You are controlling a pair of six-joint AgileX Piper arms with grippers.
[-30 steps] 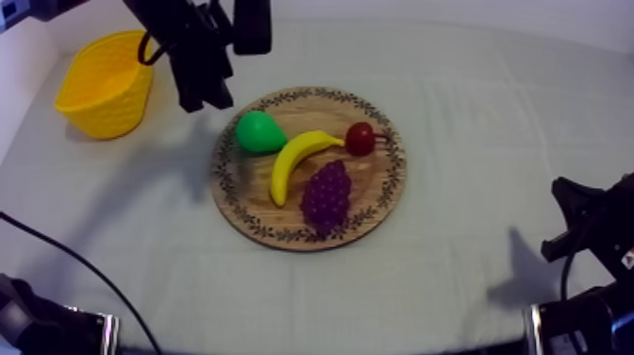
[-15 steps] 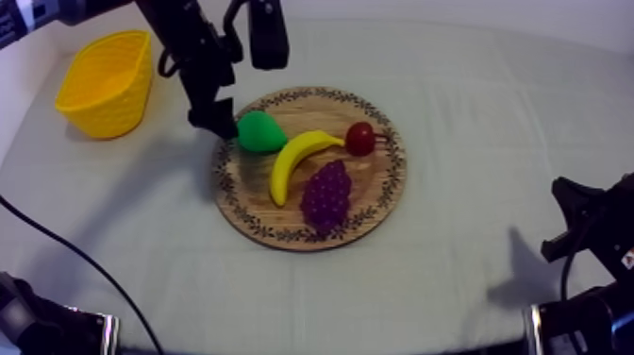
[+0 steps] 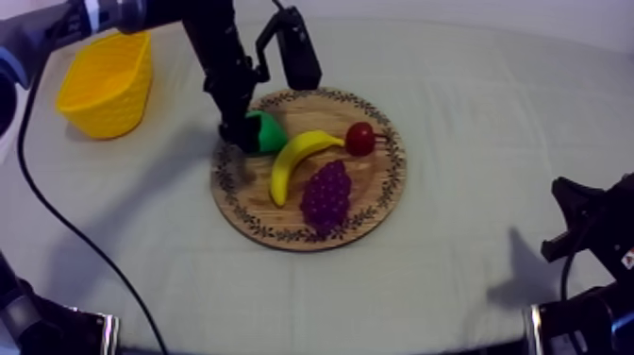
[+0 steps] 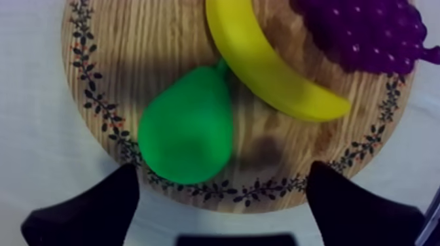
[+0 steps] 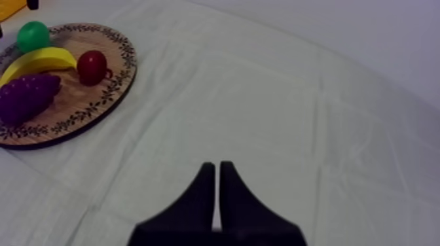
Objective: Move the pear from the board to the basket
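L gripper [image 4: 221, 175] above board [image 4: 164, 59] edge, fingers spread wide, nothing gripped. Pear [image 4: 186, 131] lies on board below them, stem end by banana [image 4: 275, 72]; no contact w/ fingers yet. Yellow basket [image 3: 104, 85] well apart, table's left side. R gripper [image 5: 217, 171] low over cloth [image 5: 314, 118], fingers pressed together, empty.

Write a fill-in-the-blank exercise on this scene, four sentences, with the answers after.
1. The left gripper is ____, with its fingers still above the pear.
2. The right gripper is ____ on nothing, above the cloth.
3. The bunch of grapes is ____ in colour.
4. The wooden board holds ____ fruits.
Answers: open; shut; purple; four.
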